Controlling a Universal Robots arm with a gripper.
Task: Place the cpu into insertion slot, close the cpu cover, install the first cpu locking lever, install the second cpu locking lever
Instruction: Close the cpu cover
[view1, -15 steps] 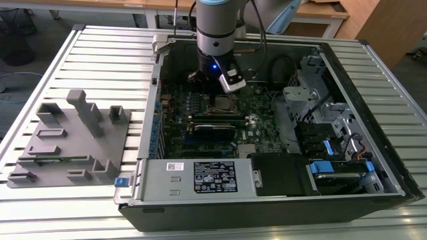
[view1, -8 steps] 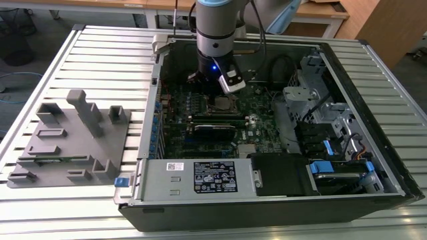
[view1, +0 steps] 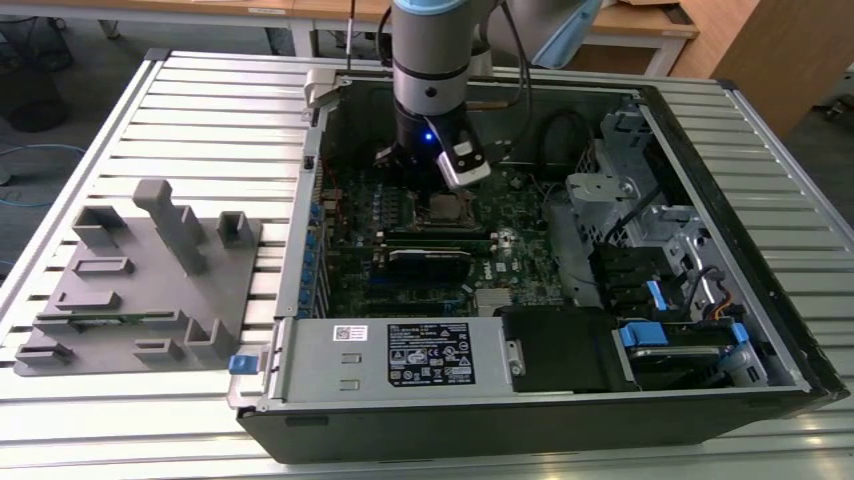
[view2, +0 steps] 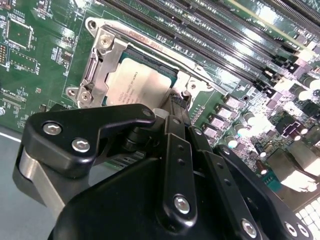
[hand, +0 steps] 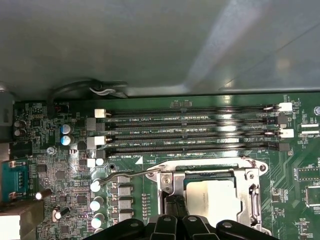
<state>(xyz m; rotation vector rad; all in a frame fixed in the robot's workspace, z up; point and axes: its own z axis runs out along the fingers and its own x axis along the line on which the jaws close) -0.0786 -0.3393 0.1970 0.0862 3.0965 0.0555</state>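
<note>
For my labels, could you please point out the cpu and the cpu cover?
the cpu (view2: 132, 82): second wrist view, its grey metal top.
the cpu cover (view2: 106, 62): second wrist view, one side of its frame.

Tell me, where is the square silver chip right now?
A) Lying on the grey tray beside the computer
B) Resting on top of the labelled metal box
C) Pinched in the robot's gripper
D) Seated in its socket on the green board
D: in both wrist views the cpu lies flat in the insertion slot, with the cpu cover framing it.
</note>
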